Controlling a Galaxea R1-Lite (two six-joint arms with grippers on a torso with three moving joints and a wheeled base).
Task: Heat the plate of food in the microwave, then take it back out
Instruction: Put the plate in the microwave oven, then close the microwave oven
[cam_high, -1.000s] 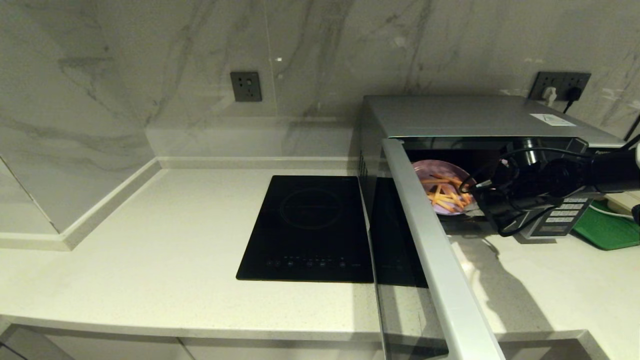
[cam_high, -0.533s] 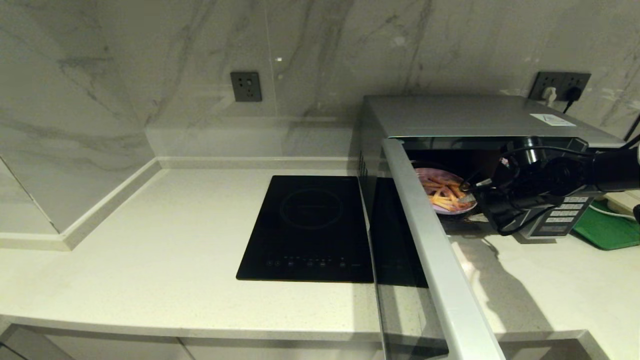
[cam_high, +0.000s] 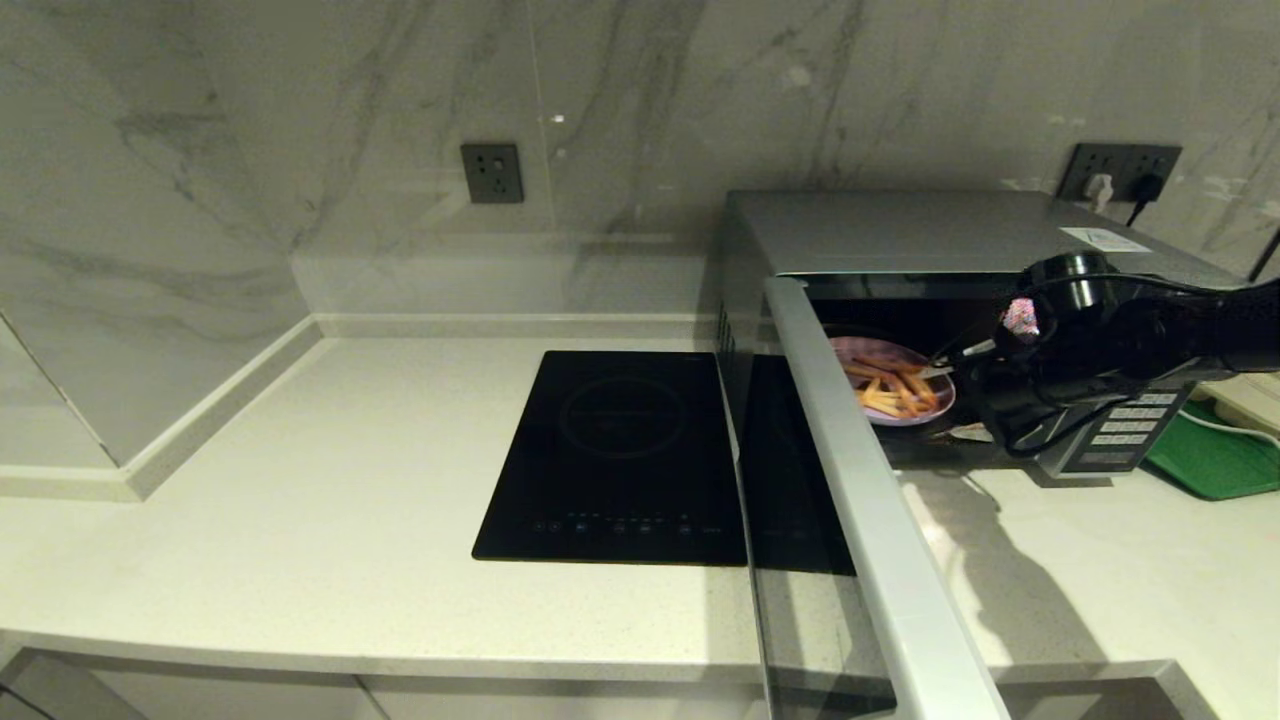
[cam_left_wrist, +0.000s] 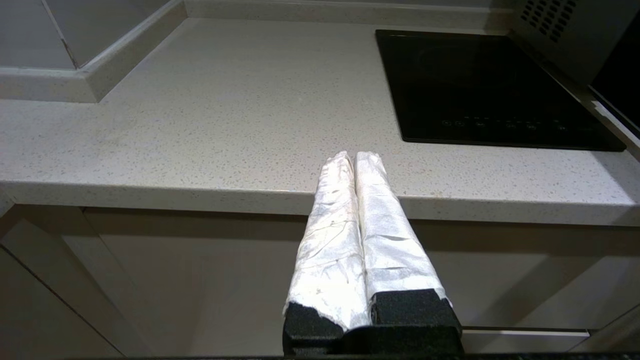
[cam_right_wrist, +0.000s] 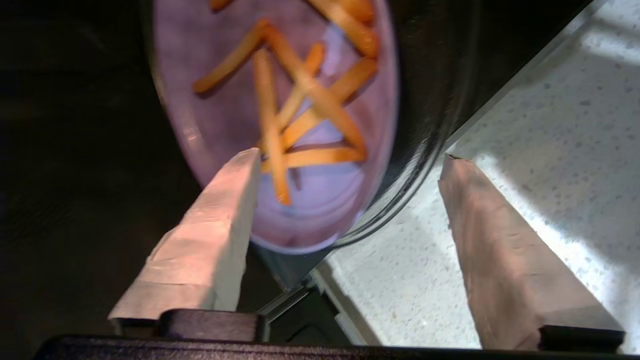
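Observation:
The silver microwave (cam_high: 930, 235) stands at the right with its door (cam_high: 860, 480) swung open toward me. In its dark cavity the lilac plate (cam_high: 893, 385) of orange fries (cam_right_wrist: 300, 100) lies on the glass turntable (cam_right_wrist: 425, 145). My right gripper (cam_high: 950, 392) is at the cavity's mouth and open. In the right wrist view the right gripper (cam_right_wrist: 350, 157) has one finger over the plate (cam_right_wrist: 320, 210) near its rim and the other out over the counter, neither gripping it. My left gripper (cam_left_wrist: 355, 156) is shut on nothing, parked low in front of the counter edge.
A black glass cooktop (cam_high: 620, 450) lies left of the microwave, partly behind the open door. A green tray (cam_high: 1210, 455) sits at the far right beside the button panel (cam_high: 1120, 435). The door reaches past the counter's front edge. The wall holds sockets.
The plate has gone from tilted toward me to lying flatter and lower in the cavity. My right arm has risen and its wrist has turned.

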